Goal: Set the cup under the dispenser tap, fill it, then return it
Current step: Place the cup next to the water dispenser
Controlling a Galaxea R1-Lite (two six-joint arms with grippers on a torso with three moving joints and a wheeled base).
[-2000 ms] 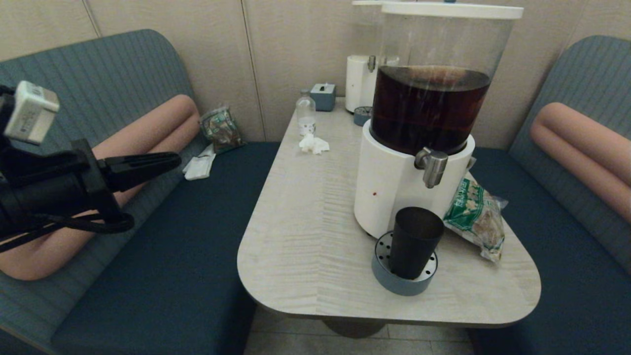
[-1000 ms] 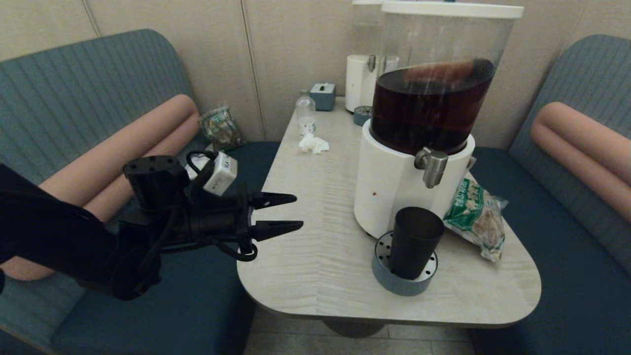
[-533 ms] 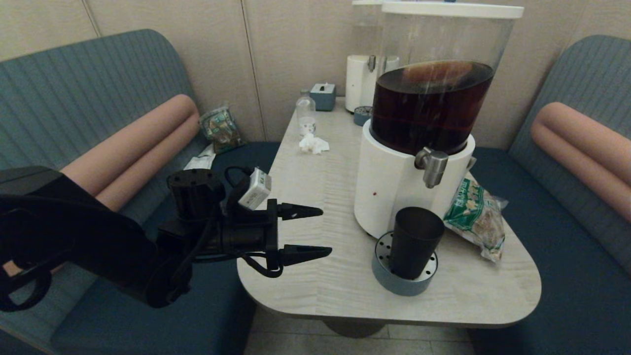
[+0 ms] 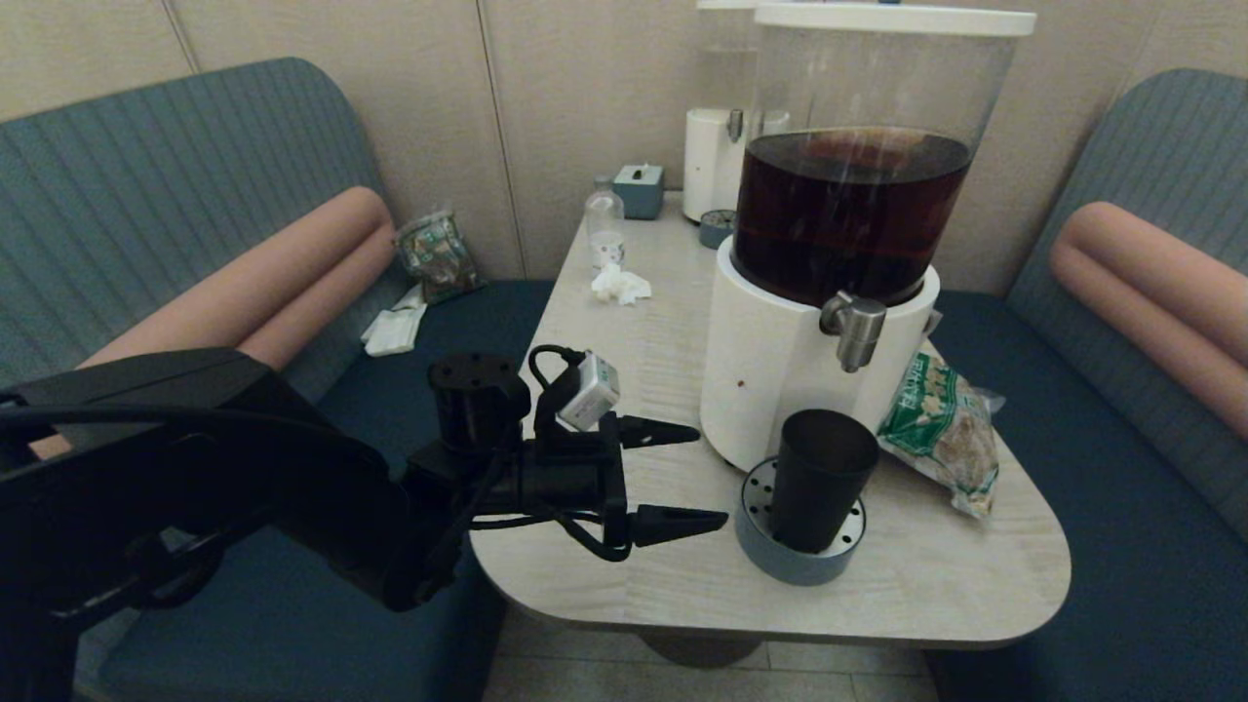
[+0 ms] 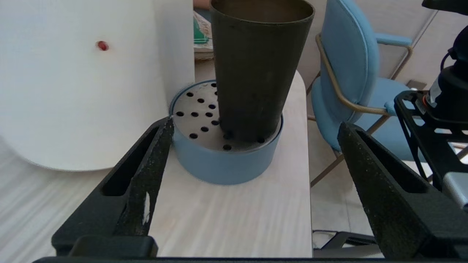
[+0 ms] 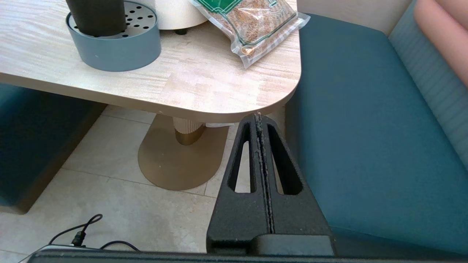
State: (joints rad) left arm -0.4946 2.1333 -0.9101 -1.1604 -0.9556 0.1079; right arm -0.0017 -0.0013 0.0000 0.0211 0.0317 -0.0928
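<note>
- Since the earlier frames, the left gripper (image 4: 707, 478) is advancing over the near edge of the table (image 4: 604, 546) toward the cup (image 4: 821, 478), its two pointed black fingers (image 5: 146, 182) spreading wide and holding nothing.
- Standing upright just beyond the fingertips, the cup, a dark tapered tumbler with a smooth matte wall, is resting on the drip tray (image 4: 780, 561), a round blue-grey ring topped by a perforated metal disc.
- Lying beside the tray to the right, a crinkled clear snack bag (image 4: 941, 429) with green print is showing brownish contents.
- Projecting directly above the cup's mouth, the dispenser tap (image 4: 854, 330) is a short brushed-steel cylinder on the dispenser (image 4: 780, 380), whose smooth white base is carrying a clear tank of dark brown liquid.
- Hanging low off the table's corner over the floor, the right gripper (image 6: 260, 120) is keeping its textured black fingers pressed together.
</note>
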